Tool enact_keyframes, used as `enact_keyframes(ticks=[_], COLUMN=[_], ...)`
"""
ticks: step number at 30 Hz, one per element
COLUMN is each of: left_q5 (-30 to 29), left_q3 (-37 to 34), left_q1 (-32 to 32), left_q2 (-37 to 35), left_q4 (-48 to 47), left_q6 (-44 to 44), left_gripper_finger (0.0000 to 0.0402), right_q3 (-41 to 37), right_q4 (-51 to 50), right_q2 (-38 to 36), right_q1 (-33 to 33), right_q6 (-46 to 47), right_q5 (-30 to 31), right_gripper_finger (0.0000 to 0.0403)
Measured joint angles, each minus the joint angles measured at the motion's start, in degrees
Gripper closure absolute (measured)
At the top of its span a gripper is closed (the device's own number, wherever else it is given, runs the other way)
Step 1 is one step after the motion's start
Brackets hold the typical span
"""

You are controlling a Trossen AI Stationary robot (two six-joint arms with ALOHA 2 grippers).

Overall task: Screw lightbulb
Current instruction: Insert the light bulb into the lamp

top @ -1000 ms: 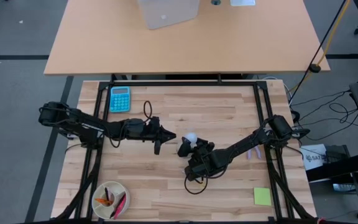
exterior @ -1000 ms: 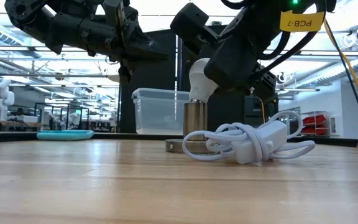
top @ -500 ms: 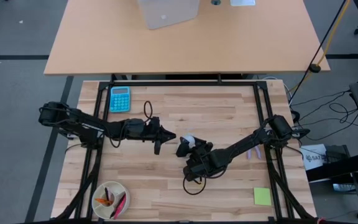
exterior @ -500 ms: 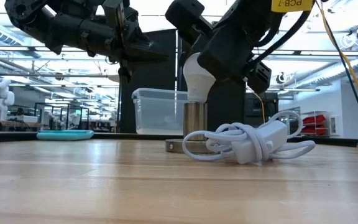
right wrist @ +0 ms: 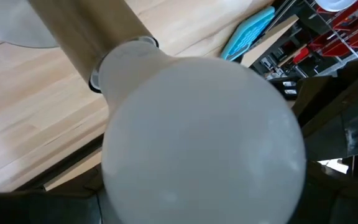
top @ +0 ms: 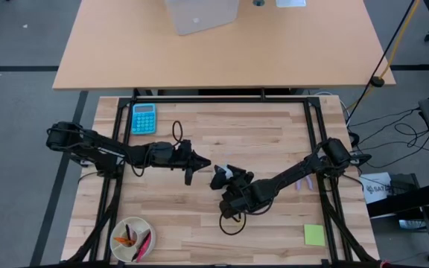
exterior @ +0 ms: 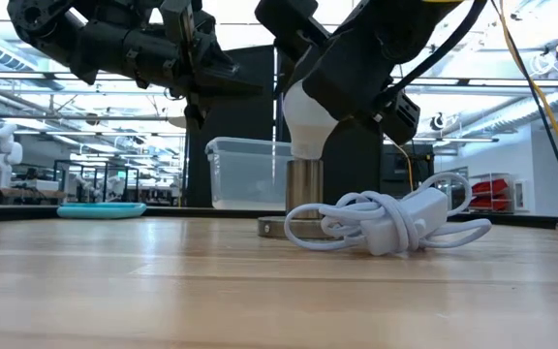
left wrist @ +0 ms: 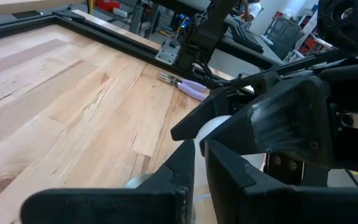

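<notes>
White lightbulb [exterior: 310,124] pinched between right fingers [exterior: 294,24] atop metal socket [exterior: 304,188]; left fingers [left wrist: 185,163] nearly together; no legible writing.

Overhead view straight down, low view level across table [exterior: 114,281], wrist views close, all sharing lightbulb [exterior: 306,116]

Over the last second I've seen my right gripper [exterior: 332,92] shift slightly, carrying the lightbulb [exterior: 303,116] with it. In the low view the bulb sat tilted off to one side of the metal socket tube [exterior: 304,184]; it now stands nearly straight above the tube, neck down at its top. From above, the white globe [top: 230,174] showed clear of the gripper; now the right gripper [top: 233,177] covers most of it.
</notes>
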Motion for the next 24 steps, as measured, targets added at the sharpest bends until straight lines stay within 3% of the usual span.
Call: enact_keyframes(ticks=[8, 17, 20, 24], left_q5=[0.0, 0.0, 0.0, 0.1], left_q3=[0.0, 0.0, 0.0, 0.0], left_q1=[0.0, 0.0, 0.0, 0.0], left_q2=[0.0, 0.0, 0.0, 0.0], left_q4=[0.0, 0.0, 0.0, 0.0], left_q6=[0.0, 0.0, 0.0, 0.0], left_gripper_finger=[0.036, 0.036, 0.036, 0.036], right_q3=[0.0, 0.1, 0.1, 0.0], right_q4=[-0.1, -4.5, -7.9, -13.7], right_q2=[-1.3, -3.1, -3.1, -4.3], right_q1=[0.1, 1.2, 1.2, 1.1], right_q6=[2.8, 15.3, 22.7, 40.0], right_q5=[1.1, 1.8, 1.5, 0.5], right_gripper_finger=[0.0106, 0.0106, 0.0106, 0.0106])
